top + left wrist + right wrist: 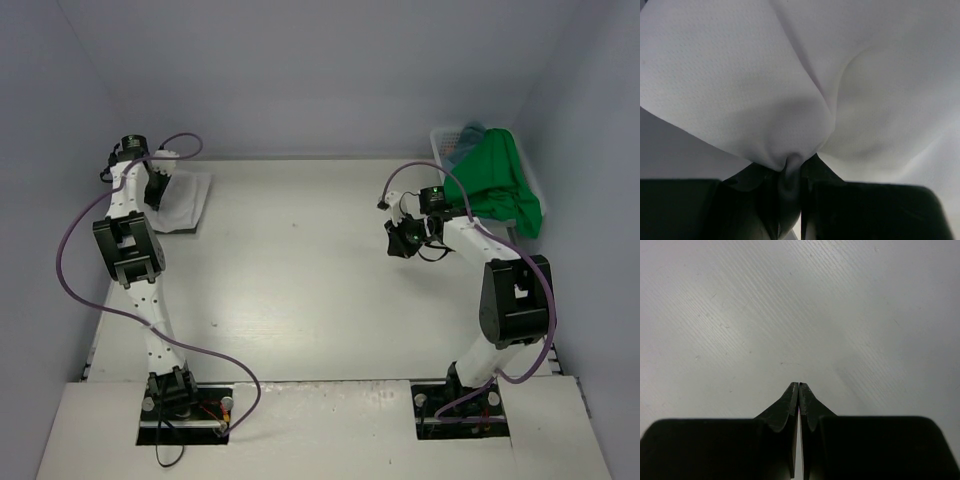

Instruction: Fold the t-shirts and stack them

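At ten o'clock on the table (300,290), the white t-shirt (188,198) lies as a roughly folded rectangle, with the left gripper (794,167) nearly closed on a pinch of it, so the first fold looks about finished. At two o'clock the right gripper (798,390) hangs over bare table, jaws pressed together on nothing. Behind it the bright green t-shirt (495,185) drapes over the basket (441,142), a teal-blue t-shirt (470,133) inside, both unfolded and unstacked.
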`<action>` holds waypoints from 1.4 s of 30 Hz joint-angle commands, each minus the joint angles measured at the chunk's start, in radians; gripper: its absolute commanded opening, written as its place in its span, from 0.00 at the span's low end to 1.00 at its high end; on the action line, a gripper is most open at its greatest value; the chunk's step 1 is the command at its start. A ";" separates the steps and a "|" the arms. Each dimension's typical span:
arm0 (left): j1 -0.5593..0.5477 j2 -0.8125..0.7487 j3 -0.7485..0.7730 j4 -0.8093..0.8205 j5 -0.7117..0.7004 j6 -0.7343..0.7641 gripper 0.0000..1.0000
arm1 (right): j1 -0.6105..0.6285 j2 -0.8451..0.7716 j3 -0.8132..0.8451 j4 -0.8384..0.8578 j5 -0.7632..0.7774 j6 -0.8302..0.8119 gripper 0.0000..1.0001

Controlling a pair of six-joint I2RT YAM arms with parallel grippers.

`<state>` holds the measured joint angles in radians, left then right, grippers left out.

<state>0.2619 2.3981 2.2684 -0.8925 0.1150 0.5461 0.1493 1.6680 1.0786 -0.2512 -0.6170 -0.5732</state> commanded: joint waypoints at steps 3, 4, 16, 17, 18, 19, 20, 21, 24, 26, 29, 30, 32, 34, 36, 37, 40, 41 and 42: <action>0.002 -0.024 -0.012 0.072 -0.063 -0.006 0.24 | 0.001 0.003 0.020 -0.008 -0.007 0.010 0.00; 0.002 -0.022 -0.013 0.075 -0.066 -0.014 0.35 | 0.001 0.003 0.020 -0.008 -0.007 0.009 0.00; 0.000 -0.091 -0.013 0.133 -0.130 -0.035 0.47 | 0.001 -0.005 0.017 -0.013 -0.015 0.009 0.00; 0.002 -0.108 -0.017 0.142 -0.136 -0.040 0.47 | 0.001 -0.005 0.017 -0.013 -0.016 0.009 0.00; 0.002 -0.117 -0.024 0.150 -0.141 -0.046 0.47 | 0.001 -0.007 0.017 -0.013 -0.018 0.009 0.00; 0.002 -0.126 -0.026 0.159 -0.147 -0.052 0.47 | 0.001 -0.007 0.015 -0.013 -0.020 0.007 0.00; 0.000 -0.137 -0.030 0.168 -0.150 -0.057 0.47 | -0.001 -0.008 0.015 -0.013 -0.020 0.006 0.00; 0.000 -0.161 -0.043 0.184 -0.153 -0.069 0.47 | 0.001 -0.010 0.014 -0.014 -0.020 0.006 0.00; 0.000 -0.206 -0.052 0.191 -0.144 -0.084 0.48 | 0.001 -0.011 0.011 -0.013 -0.021 0.003 0.00; -0.001 -0.227 -0.050 0.196 -0.140 -0.094 0.48 | 0.001 -0.014 0.011 -0.013 -0.024 0.001 0.00; -0.001 -0.238 -0.049 0.193 -0.143 -0.101 0.48 | 0.001 -0.019 0.009 -0.014 -0.032 0.001 0.00; -0.003 -0.238 -0.047 0.191 -0.147 -0.101 0.48 | 0.001 -0.020 0.009 -0.014 -0.032 0.001 0.00; -0.003 -0.241 -0.047 0.193 -0.156 -0.101 0.48 | 0.001 -0.027 0.007 -0.014 -0.035 -0.001 0.00; -0.003 -0.244 -0.049 0.195 -0.163 -0.107 0.48 | 0.001 -0.031 0.001 -0.014 -0.035 -0.004 0.00; -0.001 -0.258 -0.064 0.204 -0.137 -0.123 0.48 | 0.001 -0.033 -0.005 -0.014 -0.035 -0.007 0.00; -0.001 -0.263 -0.072 0.208 -0.126 -0.132 0.48 | -0.001 -0.033 -0.008 -0.013 -0.035 -0.008 0.00; -0.006 -0.263 -0.084 0.204 -0.060 -0.158 0.48 | -0.001 -0.028 -0.011 -0.013 -0.036 -0.016 0.00; -0.009 -0.251 -0.084 0.204 -0.054 -0.164 0.48 | -0.001 -0.025 -0.009 -0.013 -0.035 -0.016 0.00; -0.009 -0.241 -0.076 0.205 -0.045 -0.173 0.48 | -0.001 -0.024 -0.009 -0.013 -0.036 -0.016 0.00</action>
<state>0.2600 2.2227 2.1670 -0.7216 0.0208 0.4168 0.1497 1.6680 1.0653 -0.2592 -0.6189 -0.5774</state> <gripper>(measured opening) 0.481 0.001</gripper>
